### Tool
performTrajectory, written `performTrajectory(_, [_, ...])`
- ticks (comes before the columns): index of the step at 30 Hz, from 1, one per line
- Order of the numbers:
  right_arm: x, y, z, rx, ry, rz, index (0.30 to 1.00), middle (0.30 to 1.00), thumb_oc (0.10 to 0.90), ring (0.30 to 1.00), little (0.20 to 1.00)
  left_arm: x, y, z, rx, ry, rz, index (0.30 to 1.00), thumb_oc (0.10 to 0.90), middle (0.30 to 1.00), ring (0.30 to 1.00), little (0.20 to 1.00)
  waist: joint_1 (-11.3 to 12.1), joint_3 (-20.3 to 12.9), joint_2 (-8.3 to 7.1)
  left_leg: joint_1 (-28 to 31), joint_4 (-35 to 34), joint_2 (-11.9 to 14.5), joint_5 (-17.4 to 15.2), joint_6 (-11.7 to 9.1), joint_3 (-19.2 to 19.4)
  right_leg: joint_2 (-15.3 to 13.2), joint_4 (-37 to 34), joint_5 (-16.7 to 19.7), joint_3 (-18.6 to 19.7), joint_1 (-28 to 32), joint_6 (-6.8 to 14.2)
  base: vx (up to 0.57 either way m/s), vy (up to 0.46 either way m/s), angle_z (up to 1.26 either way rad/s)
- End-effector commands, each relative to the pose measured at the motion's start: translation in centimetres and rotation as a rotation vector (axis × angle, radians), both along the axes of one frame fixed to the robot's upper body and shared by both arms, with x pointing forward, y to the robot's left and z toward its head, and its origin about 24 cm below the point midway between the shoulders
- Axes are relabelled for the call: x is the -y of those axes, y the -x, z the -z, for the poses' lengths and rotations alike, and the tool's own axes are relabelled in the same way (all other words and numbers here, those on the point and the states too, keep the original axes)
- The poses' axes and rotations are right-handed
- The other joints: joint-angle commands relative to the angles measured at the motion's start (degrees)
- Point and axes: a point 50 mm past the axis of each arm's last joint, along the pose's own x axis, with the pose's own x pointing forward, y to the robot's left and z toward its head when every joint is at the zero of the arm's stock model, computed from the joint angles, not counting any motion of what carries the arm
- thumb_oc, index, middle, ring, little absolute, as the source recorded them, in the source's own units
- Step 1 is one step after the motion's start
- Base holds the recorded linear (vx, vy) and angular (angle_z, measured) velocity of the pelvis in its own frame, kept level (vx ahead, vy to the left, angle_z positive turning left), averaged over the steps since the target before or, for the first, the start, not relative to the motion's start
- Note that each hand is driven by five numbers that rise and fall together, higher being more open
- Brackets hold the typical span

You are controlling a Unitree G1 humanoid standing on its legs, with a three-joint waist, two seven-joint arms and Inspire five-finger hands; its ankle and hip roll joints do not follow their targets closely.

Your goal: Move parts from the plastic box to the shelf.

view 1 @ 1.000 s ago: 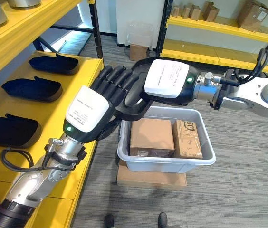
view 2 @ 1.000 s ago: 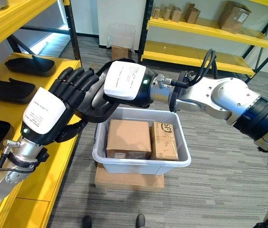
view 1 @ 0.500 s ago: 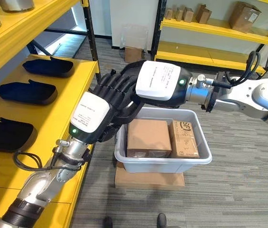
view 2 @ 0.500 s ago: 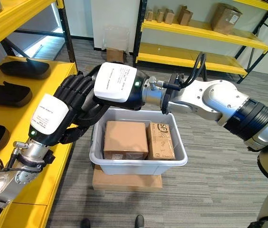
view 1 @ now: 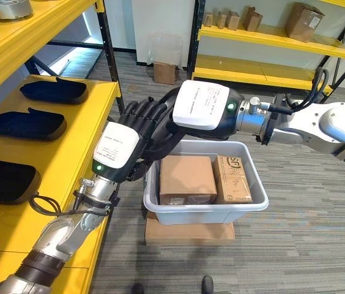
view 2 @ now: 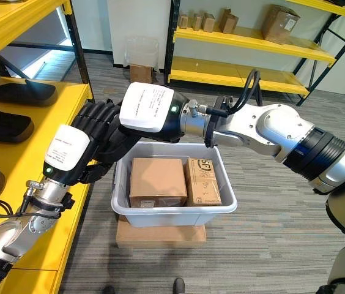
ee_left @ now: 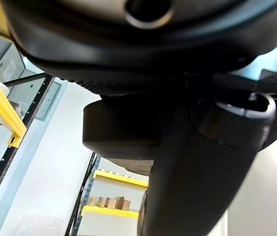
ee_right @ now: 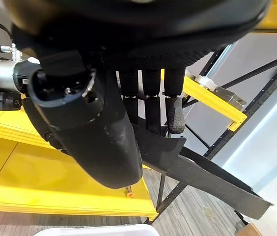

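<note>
Both hands are up in the middle of the frame with one black part carried between them, above the back left corner of the plastic box and just beside the yellow shelf edge. The right hand has thumb and fingers curled onto the part. The left hand lies against it from the other side, but I cannot tell whether its fingers actually close on it. This looks like the carry step, part lifted out and not yet on the shelf. Next it needs swinging toward the left of the frame and setting down on bare yellow near the others. Counting: three black parts already lie on the shelf at the left, one is in the hands, and two cardboard cartons sit in the box.
</note>
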Motion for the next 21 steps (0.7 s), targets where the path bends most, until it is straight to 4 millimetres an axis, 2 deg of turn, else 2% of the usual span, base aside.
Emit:
performTrajectory(1, [-1.9, 0.9, -6.0, 0.119, -0.293, -0.111, 0.3, 0.3, 0.4, 0.3, 0.3, 0.8, -1.5, -0.8, 0.042, 0.047, 0.019, 0.811, 0.765, 0.811, 0.811, 0.811, 0.6, -9.0, -0.8, 6.9, -0.5, 3.5, -8.2, -0.5, 0.1, -2.8, 1.5, -0.4, 2.5, -1.2, 5.1, 0.0, 0.006, -0.06])
performTrajectory(3, [-2.0, 0.9, -6.0, 0.117, -0.301, -0.12, 0.3, 0.3, 0.4, 0.3, 0.3, 0.9, -1.8, -0.2, 0.012, 0.036, 0.022, 0.775, 0.739, 0.775, 0.775, 0.775, 0.3, -9.2, -0.75, 7.0, -0.5, 3.5, -8.2, -0.5, 0.2, -2.7, 1.5, -0.5, 2.7, -1.1, 5.0, 0.01, 0.002, -0.11])
performTrajectory(4, [-2.0, 0.9, -6.1, 0.117, -0.301, -0.119, 0.3, 0.3, 0.4, 0.3, 0.3, 0.9, -1.8, -0.2, 0.012, 0.036, 0.022, 0.616, 0.625, 0.616, 0.616, 0.616, 0.4, -9.2, -0.76, 7.0, -0.5, 3.5, -8.2, -0.5, 0.2, -2.7, 1.5, -0.5, 2.7, -1.1, 5.0, 0.02, 0.004, -0.1])
performTrajectory(5, [-2.0, 1.0, -6.1, 0.117, -0.303, -0.123, 0.3, 0.3, 0.4, 0.3, 0.3, 1.0, -1.9, 0.0, -0.001, 0.032, 0.025, 0.407, 0.476, 0.407, 0.407, 0.407, 0.2, -9.3, -0.72, 7.1, -0.5, 3.5, -8.3, -0.5, 0.3, -2.7, 1.5, -0.5, 2.7, -1.1, 5.0, 0.01, 0.004, -0.09])
performTrajectory(6, [-2.0, 1.0, -6.1, 0.116, -0.306, -0.123, 0.3, 0.3, 0.4, 0.3, 0.3, 1.1, -2.0, 0.0, -0.001, 0.03, 0.029, 0.3, 0.4, 0.3, 0.3, 0.3, 0.2, -9.3, -0.71, 7.2, -0.5, 3.5, -8.3, -0.5, 0.4, -2.7, 1.5, -0.5, 2.7, -1.1, 5.0, 0.01, 0.004, -0.06])
performTrajectory(21, [-2.4, 1.0, -6.2, 0.103, -0.35, -0.152, 0.3, 0.3, 0.4, 0.3, 0.3, 1.5, -2.3, 0.8, -0.047, 0.065, 0.043, 0.3, 0.4, 0.3, 0.3, 0.3, -0.1, -9.3, -0.55, 7.3, -0.5, 3.4, -8.3, -0.4, 0.6, -2.7, 1.4, -0.5, 3.1, -1.1, 4.9, 0.0, 0.0, 0.0])
